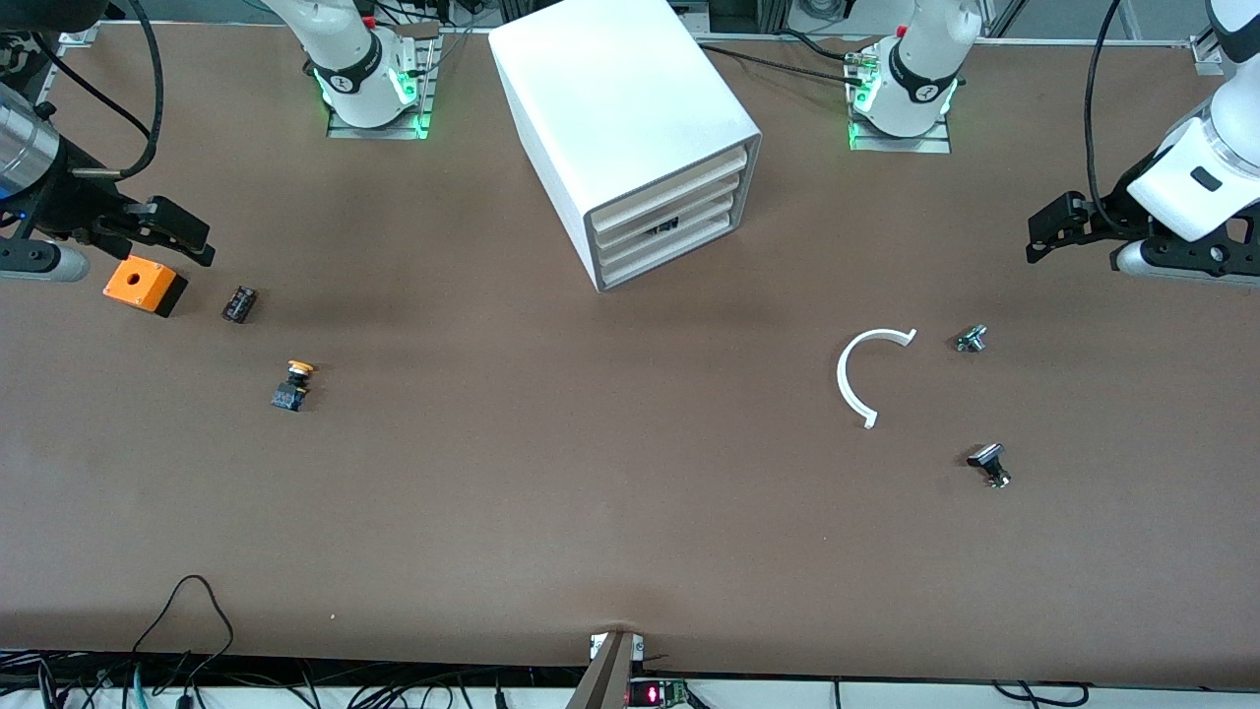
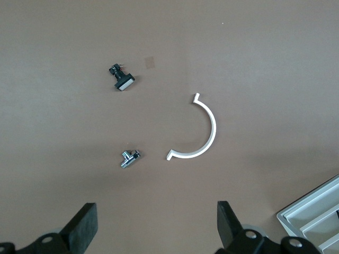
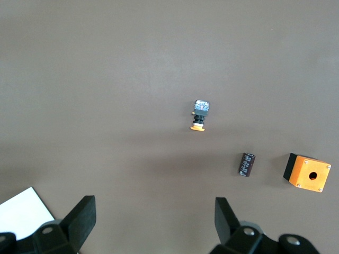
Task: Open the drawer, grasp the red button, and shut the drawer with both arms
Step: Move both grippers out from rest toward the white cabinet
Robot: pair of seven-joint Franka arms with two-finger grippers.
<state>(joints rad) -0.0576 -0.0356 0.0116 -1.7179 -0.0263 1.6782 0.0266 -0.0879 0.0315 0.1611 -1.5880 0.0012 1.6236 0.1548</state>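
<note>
The white box cabinet (image 1: 620, 108) stands at the table's back middle. Its four cream-fronted drawers (image 1: 679, 202) are all shut; a small dark patch (image 1: 661, 228) shows on the front of the third from the top. The red-capped button is hidden. My right gripper (image 1: 197, 241) is open and empty, up over the right arm's end of the table, above the orange box (image 1: 145, 286). My left gripper (image 1: 1039, 236) is open and empty over the left arm's end. Each wrist view shows its own open gripper over parts on the table: the left (image 2: 156, 227) and the right (image 3: 153, 217).
A yellow-orange-capped button (image 1: 292, 384) (image 3: 200, 114) and a small black part (image 1: 239, 303) (image 3: 246, 164) lie near the orange box (image 3: 307, 172). A white curved piece (image 1: 871, 374) (image 2: 198, 129), a silver part (image 1: 971, 339) (image 2: 128, 157) and a black part (image 1: 989, 465) (image 2: 122, 79) lie toward the left arm's end.
</note>
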